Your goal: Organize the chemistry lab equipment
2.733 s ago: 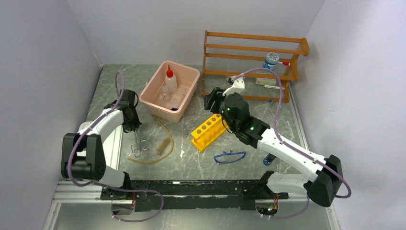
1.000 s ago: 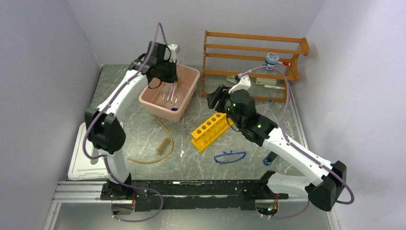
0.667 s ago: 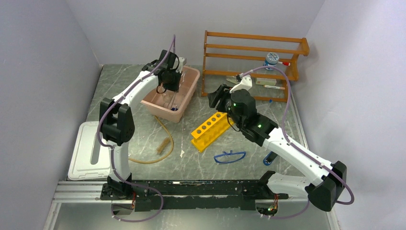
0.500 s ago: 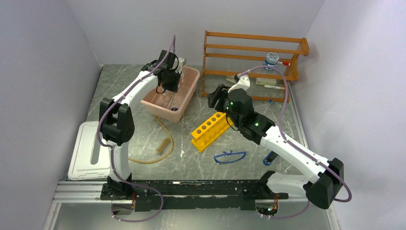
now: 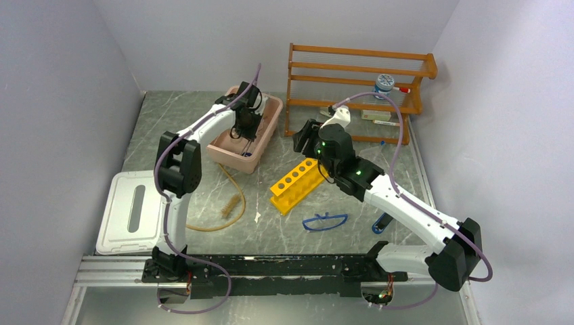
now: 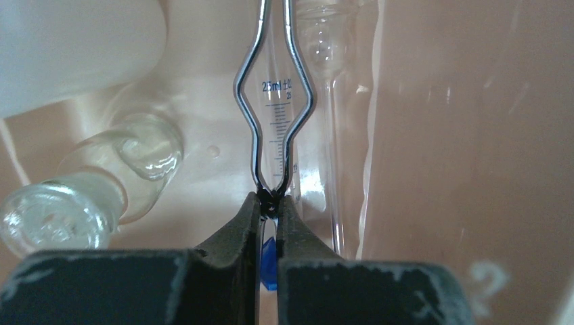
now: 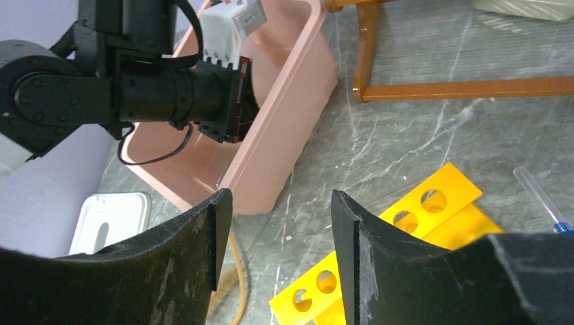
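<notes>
Grey marbled table (image 5: 271, 233) — tan tubing (image 5: 206, 228) lying on it — pale walls (image 5: 54, 81).

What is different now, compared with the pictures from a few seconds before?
The left claw, shut on the thin metal tongs, lifted them from the table, carried them to the pink plastic tub and lowered them inside; it has not let go. The right claw stayed open near the yellow holed rack; the blue-framed goggles and tan tubing did not move.

Pale lilac walls (image 5: 61, 81), grey marble table (image 5: 277, 230)
</notes>
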Robot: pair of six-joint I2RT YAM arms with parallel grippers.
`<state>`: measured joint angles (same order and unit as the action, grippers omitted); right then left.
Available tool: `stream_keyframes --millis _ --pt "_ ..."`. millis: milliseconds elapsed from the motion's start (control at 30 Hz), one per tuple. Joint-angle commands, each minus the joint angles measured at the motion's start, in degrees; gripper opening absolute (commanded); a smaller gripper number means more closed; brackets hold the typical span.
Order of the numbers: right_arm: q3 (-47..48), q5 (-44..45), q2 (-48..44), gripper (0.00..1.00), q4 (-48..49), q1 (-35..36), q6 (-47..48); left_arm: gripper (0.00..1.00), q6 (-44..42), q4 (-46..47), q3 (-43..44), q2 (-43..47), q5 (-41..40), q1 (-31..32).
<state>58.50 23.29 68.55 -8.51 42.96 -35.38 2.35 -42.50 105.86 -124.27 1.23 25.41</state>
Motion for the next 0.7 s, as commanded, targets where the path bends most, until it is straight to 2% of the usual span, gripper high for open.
stream_keyframes --millis 0,167,333,533,667 --pt "1.62 0.25 -0.26 0.59 -0.39 -0.59 -0.56 0.05 1.01 -0.31 4.33 -2.12 -1.14 0.66" --pt "1.7 0.93 -0.89 0.59 -0.89 -0.63 -0.59 0.21 2.24 0.22 5.23 -2.29 -2.57 0.69" --pt "1.63 1.32 -1.52 0.59 -0.89 -0.61 -0.78 0.37 2.74 0.53 3.22 1.22 -1.78 0.69" --pt "1.45 1.28 -2.01 0.59 -0.63 -0.64 -1.01 0.42 3.4 0.43 1.89 6.03 -0.11 0.69" --pt "0.95 1.23 -2.55 0.59 -0.94 -0.6 -1.54 0.5 4.09 0.24 0.5 11.45 0.66 0.69"
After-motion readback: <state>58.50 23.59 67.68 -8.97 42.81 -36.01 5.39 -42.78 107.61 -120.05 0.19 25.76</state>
